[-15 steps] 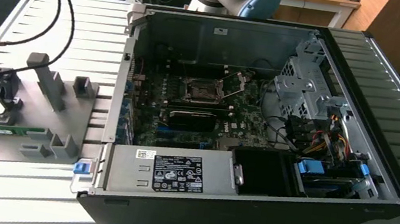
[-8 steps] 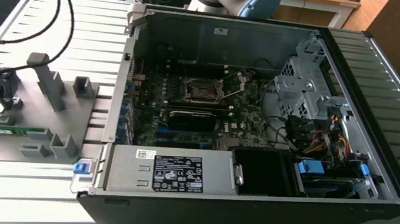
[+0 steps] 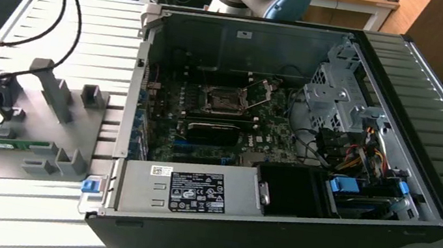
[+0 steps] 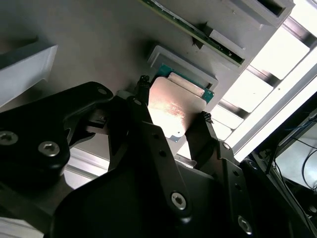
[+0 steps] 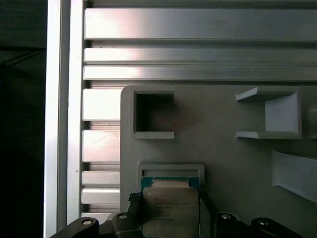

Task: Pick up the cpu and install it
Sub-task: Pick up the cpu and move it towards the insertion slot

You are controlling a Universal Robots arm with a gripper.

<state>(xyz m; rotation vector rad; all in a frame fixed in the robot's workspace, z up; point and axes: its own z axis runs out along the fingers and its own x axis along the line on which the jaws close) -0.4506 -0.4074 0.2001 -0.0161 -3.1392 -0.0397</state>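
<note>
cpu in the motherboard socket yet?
No: in the first wrist view the cpu sits clamped in the gripper at its grey holder.

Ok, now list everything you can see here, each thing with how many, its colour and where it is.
silvery-grey flat square cpu: one, silver top on green board, at its holder pocket on the plate.
long narrow green memory stick: one, green, in a holder on the plate.
grey plastic fixture plate: one, grey, on the table, at the exterior view's left of the case.
open black computer case: one, black, mid table.
square metal-framed socket: one, silver with a dark centre, inside the case.
grey metal power supply: one, inside the case.
silver slatted table: one, under everything.
black gripper: one, its fingers shut on the cpu.
</note>
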